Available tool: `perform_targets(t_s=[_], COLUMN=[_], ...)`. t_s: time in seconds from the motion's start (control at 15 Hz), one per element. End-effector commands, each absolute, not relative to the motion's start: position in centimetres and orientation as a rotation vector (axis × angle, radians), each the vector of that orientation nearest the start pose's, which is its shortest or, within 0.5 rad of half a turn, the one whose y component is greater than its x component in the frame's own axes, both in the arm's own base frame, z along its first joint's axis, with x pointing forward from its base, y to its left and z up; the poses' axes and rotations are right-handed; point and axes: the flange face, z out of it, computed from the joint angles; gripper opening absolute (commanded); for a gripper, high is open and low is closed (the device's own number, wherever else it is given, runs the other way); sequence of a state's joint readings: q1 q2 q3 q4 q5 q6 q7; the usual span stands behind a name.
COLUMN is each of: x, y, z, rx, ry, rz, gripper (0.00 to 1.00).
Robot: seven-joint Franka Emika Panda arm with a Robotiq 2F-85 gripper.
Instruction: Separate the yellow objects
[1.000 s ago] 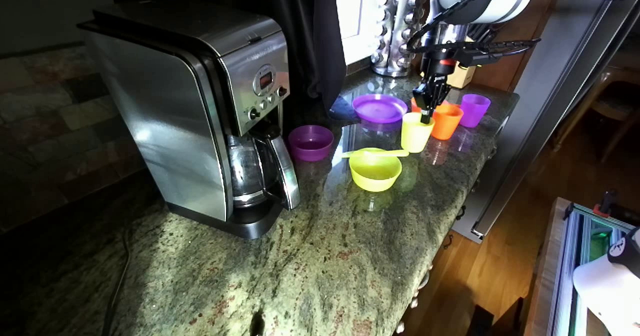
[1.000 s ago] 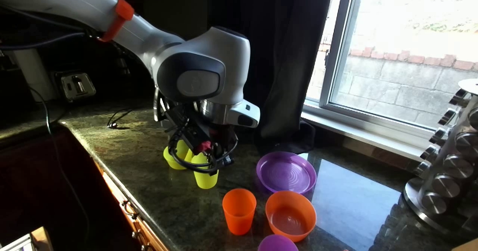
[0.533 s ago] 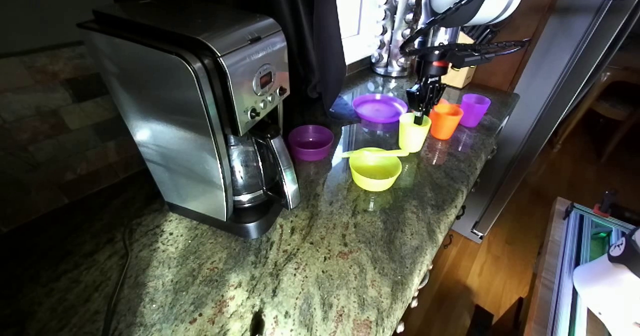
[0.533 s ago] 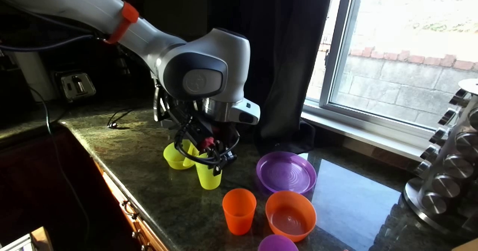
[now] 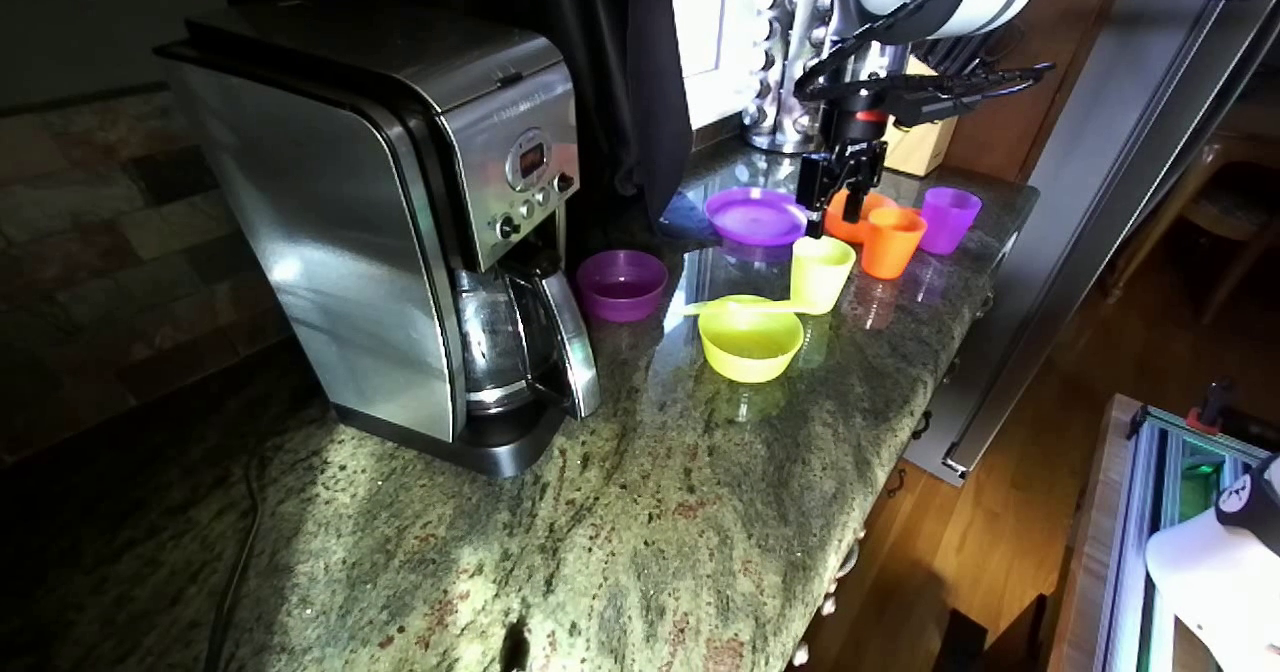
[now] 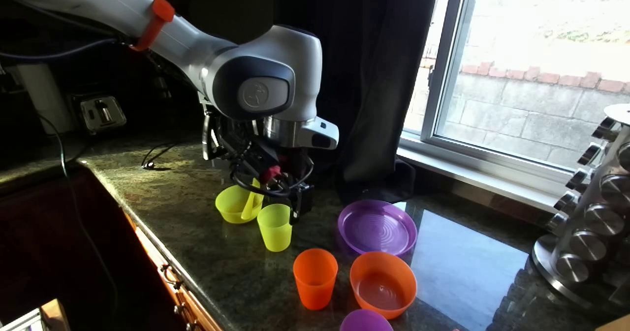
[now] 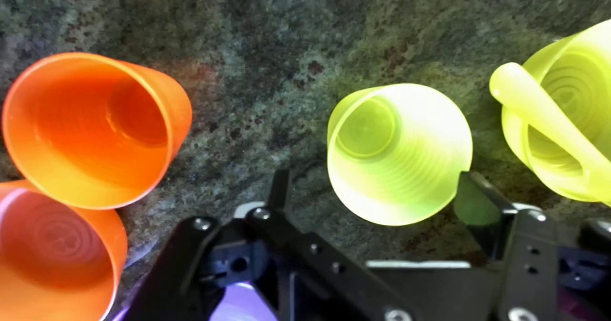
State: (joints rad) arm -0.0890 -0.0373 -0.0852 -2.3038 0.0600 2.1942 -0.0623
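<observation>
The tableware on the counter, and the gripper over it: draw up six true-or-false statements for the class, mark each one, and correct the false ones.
1. The yellow cup stands beside the yellow bowl. True.
2. The yellow cup lies on its side. False: it stands upright.
3. Nothing lies across the yellow bowl. False: a yellow utensil lies across it.
4. The gripper has its jaws open. True.
5. The orange cup and the orange bowl stand side by side. True.
6. Everything purple is a bowl. False: there is also a purple plate and a purple cup.
</observation>
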Motion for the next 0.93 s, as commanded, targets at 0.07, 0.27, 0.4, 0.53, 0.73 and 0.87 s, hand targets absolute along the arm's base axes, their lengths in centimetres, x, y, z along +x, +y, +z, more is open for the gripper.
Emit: perform_targets(t_s=[0.07, 0.27, 0.4, 0.53, 0.73, 0.87], x=[48.0, 47.2, 47.1, 47.1, 47.1, 47.0], y=[-5.2, -2.0, 0.3, 2.3, 4.4, 5.2], z=[38.8, 40.6, 40.7, 40.2, 38.9, 37.8], rx=[-3.135, -3.17, -3.169, -3.147, -3.095, -3.057], ry=[0.092, -0.116, -0.304, -0.477, -0.728, -0.859], rz=[0.003, -0.035, -0.027, -0.026, 0.012, 0.017], gripper=[1.0, 1.0, 1.0, 1.0, 1.0, 1.0])
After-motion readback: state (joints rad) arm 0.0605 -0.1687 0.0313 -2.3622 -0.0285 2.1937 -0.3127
